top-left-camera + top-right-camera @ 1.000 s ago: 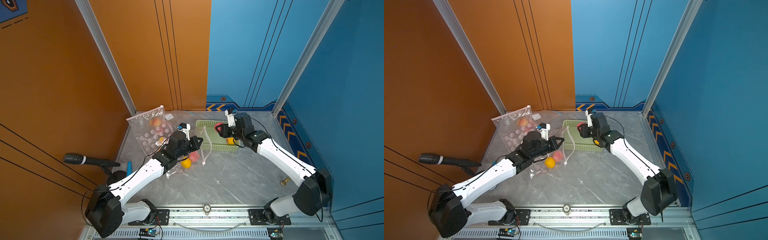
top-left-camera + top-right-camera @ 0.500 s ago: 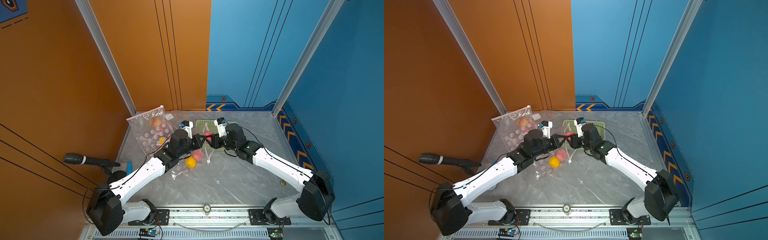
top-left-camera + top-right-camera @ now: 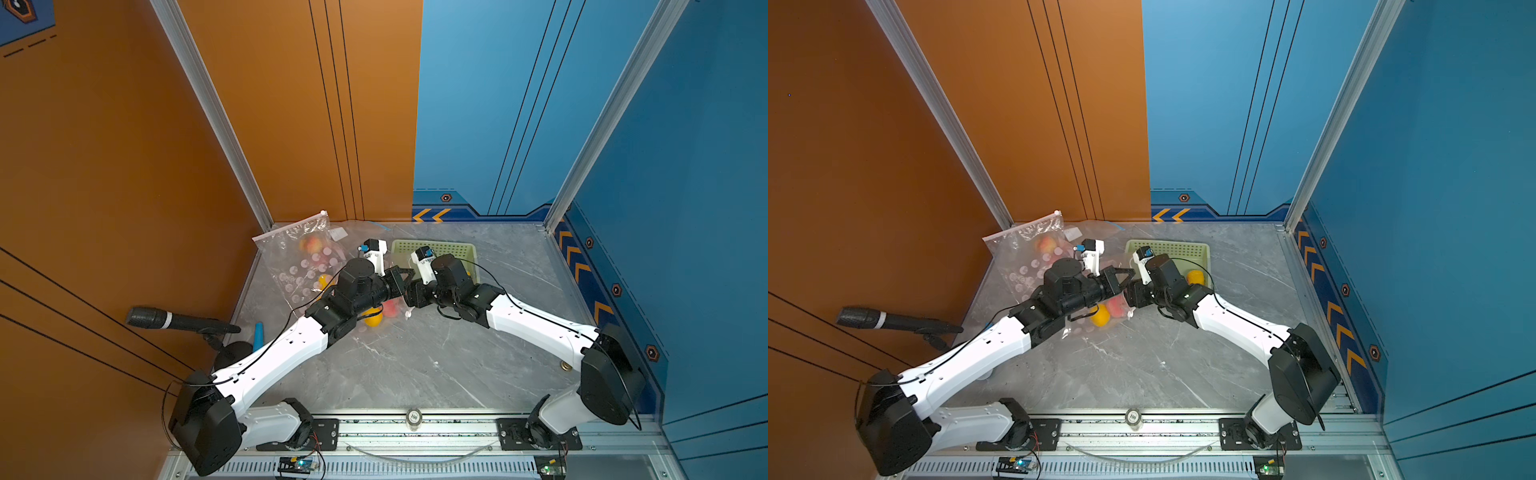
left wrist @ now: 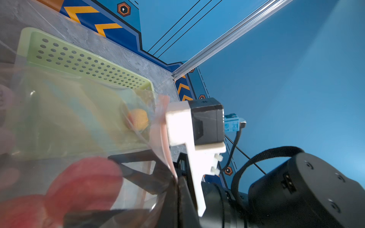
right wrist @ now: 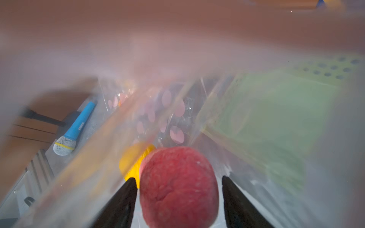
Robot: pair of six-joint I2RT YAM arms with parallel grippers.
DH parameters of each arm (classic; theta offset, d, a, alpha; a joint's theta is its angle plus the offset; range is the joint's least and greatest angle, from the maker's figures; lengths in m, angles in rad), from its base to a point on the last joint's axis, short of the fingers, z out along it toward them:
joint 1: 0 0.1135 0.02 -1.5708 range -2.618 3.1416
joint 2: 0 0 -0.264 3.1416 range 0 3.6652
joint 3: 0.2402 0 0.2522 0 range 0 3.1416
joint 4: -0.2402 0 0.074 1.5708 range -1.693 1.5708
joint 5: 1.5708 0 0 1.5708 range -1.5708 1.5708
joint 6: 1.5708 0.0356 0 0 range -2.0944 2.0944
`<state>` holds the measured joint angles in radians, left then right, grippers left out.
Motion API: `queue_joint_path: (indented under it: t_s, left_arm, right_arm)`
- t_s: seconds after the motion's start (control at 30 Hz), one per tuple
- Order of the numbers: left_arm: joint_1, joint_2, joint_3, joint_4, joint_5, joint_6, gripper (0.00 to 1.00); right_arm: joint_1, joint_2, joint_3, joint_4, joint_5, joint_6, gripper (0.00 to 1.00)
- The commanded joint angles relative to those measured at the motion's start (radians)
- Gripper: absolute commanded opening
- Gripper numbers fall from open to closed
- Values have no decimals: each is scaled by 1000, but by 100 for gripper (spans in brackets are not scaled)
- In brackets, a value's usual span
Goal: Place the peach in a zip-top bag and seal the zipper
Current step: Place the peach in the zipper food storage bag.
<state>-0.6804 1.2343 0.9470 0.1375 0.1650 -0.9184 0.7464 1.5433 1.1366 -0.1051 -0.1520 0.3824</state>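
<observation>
Peach (image 5: 178, 187): red, lodged inside the zip-top bag (image 4: 79, 118), which is placed just beside the green basket (image 3: 453, 249). A yellow fruit (image 5: 134, 159) is seen just beside it in the same bag.
Right gripper (image 5: 178, 177): jaws released, set either side of the peach with slight gaps.
Left gripper (image 3: 1124, 277): clenched on the bag's rim, near the basket.
Second filled bag (image 3: 299, 253): laid farther from the basket, beyond the first.
</observation>
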Motion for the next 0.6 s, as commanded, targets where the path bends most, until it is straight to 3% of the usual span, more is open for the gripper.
queue_joint_path:
  t_s: [0.0,0.2,0.57]
  left_arm:
    - [-11,-12,29,21,24,-10,0]
    - [5,3,15,21,14,-25,0]
    - [43,-7,-54,40,-35,-70,0]
  right_arm:
    - [11,-22,42,-38,20,-28,75]
    - [11,-73,65,-108,22,-39,79]
    - [-13,-221,60,-186,72,-30,67]
